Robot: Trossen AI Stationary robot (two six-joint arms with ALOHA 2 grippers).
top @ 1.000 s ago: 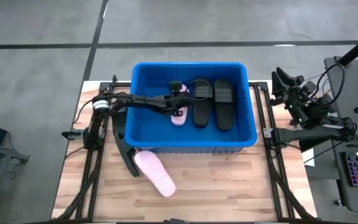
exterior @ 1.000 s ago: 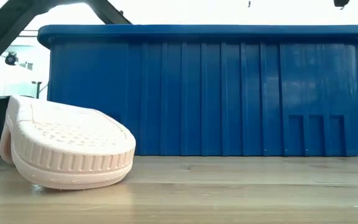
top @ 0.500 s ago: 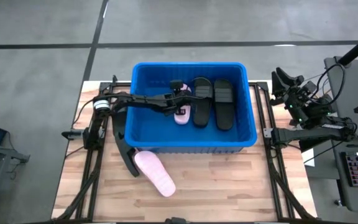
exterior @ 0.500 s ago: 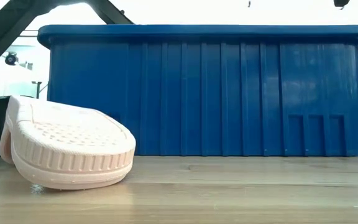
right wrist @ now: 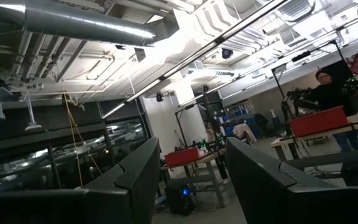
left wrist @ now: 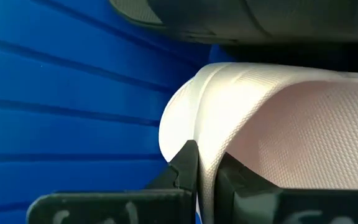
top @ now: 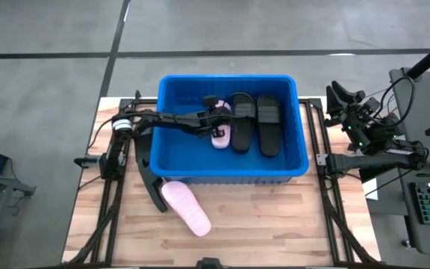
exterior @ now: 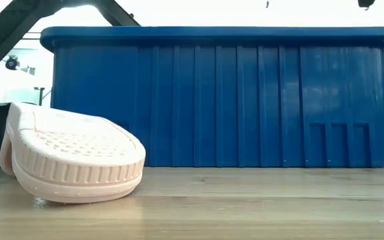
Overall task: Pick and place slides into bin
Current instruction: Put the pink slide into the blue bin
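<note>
Grey floor surrounds the wooden table (top: pixel 267 224) that we work at, and the blue bin (top: pixel 178 153) sits at its far middle, its ribbed outer wall filling most of the low view. Our left gripper (top: pixel 216 119) reaches over the bin's left rim and sits inside it, its fingers (left wrist: pixel 188 163) pinched tight on the thin edge of a light pink slide (top: pixel 219 136), as the left wrist view shows up close with the pink textured strap bulging beside the blue ribbed wall. We cannot tell from above whether that pink slide rests on the bin floor or hangs just over it. Just to its right in the bin lie two black slides (top: pixel 256 123) side by side, lengthwise front to back, the nearer one touching or nearly touching the pink one. A second light pink slide (top: pixel 186 208) lies on the table outside the bin, just in front of its near wall toward the left, angled; in the low view we see it tipped up, sole facing the camera. Our right gripper (top: pixel 338 96) waits well off to the right of the bin, beyond the table edge, its fingers (right wrist: pixel 135 174) partly apart and holding nothing, pointed up at the room's ceiling and distant workbenches.
</note>
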